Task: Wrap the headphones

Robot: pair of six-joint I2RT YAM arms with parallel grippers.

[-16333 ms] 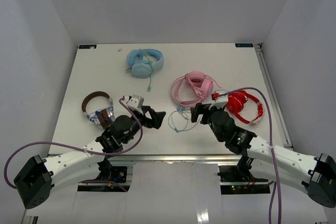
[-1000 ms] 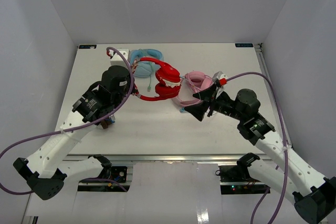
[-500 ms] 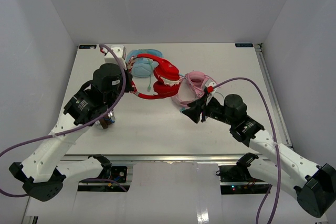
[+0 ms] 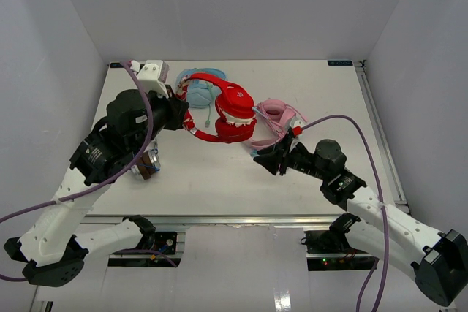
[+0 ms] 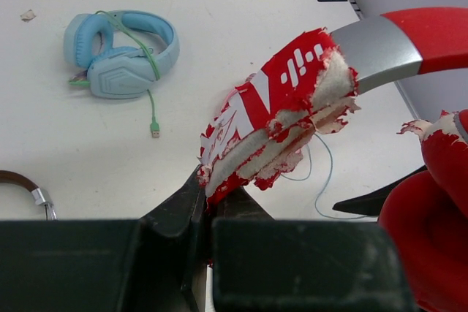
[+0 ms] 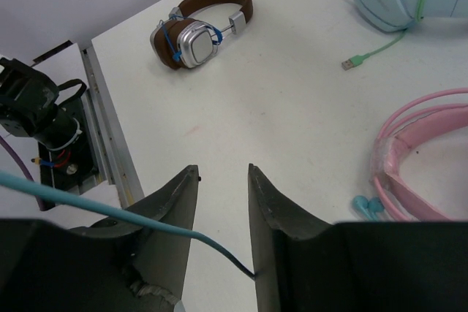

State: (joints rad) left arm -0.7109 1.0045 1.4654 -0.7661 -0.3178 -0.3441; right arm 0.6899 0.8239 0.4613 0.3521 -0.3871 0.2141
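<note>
Top view: the headphones (image 4: 232,107) hang clear of the table (image 4: 322,93), just left of centre toward 12 o'clock. They are probably lifted so that wrapping has room all round. The left jaws hold them from 9 o'clock. The right jaws sit at 4 o'clock of them, beside the pink set (image 4: 276,113).

Left wrist: those jaws are clamped on the tattered headband (image 5: 292,100), steadying it.

Right wrist: these jaws stand parted, with the cable (image 6: 88,206) running between them. It seems loose, though its contact with them is hard to judge.
</note>
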